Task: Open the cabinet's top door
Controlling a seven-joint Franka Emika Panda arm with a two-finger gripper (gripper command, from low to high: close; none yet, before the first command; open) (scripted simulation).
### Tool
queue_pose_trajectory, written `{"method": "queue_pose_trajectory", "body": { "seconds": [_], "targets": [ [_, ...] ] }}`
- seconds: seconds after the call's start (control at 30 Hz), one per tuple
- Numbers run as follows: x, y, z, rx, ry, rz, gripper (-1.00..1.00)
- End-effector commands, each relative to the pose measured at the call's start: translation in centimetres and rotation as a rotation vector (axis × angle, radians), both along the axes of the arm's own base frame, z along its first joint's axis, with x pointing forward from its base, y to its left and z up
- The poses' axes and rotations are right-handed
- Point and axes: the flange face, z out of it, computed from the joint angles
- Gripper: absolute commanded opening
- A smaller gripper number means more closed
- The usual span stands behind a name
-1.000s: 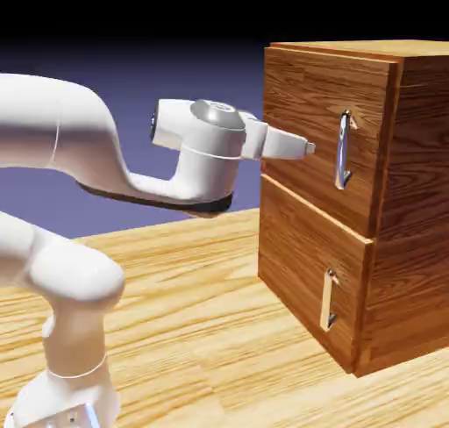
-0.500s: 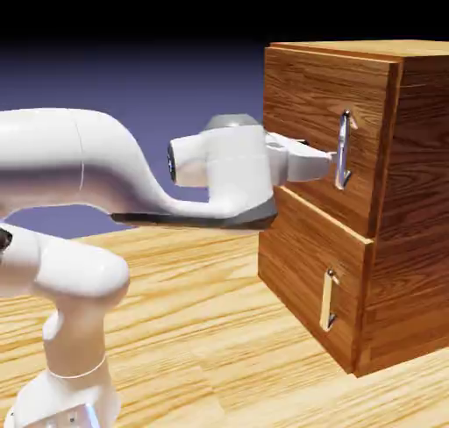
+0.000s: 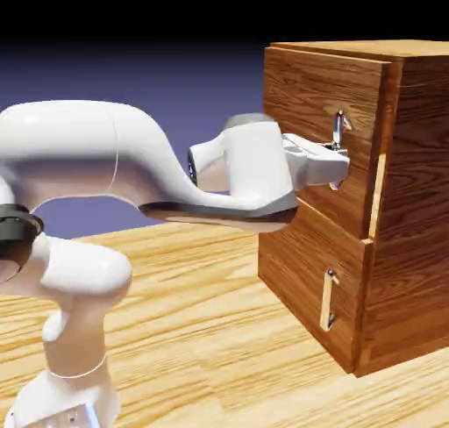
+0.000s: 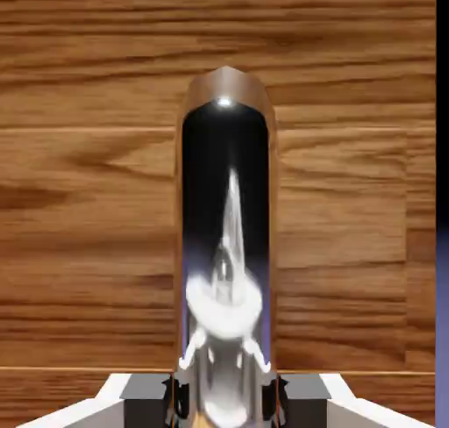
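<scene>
In the exterior view the cabinet (image 3: 355,198) stands on the wooden worktop (image 3: 202,330) at the right, its right side cut off by the picture's edge. The top door (image 3: 320,119) stands slightly ajar: a pale strip shows along its right edge, where it sits proud of the cabinet's side. The white arm (image 3: 105,163) reaches across to it, and the gripper (image 3: 336,161) sits at the door's silver bar handle (image 3: 338,126); the hand hides the handle's lower half, so only the top of the bar shows, and the grip itself is hard to make out here. The lower panel (image 3: 307,268) with its small handle (image 3: 329,299) lies flush and untouched. In the hand view the wood grain of the door (image 4: 88,198) fills nearly everything; the handle (image 4: 226,242) runs up the middle as a mirror-like bar reflecting the hand, and the grey fingers (image 4: 149,389), cut off by the bottom edge, are clamped on it from both sides
</scene>
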Motion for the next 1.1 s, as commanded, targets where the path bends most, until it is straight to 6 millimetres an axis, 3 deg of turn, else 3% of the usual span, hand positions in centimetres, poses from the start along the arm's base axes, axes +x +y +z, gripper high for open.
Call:
{"method": "queue_pose_trajectory", "body": {
  "seconds": [0.0, 0.47, 1.07],
  "targets": [
    [-0.6, 0.3, 0.0, 0.001, 0.0, -0.017, -1.0],
    [-8.3, 4.8, 0.0, 0.002, 0.0, -0.231, -1.0],
    [-14.5, 10.5, 0.0, 0.002, 0.0, -0.432, -1.0]
  ]
}}
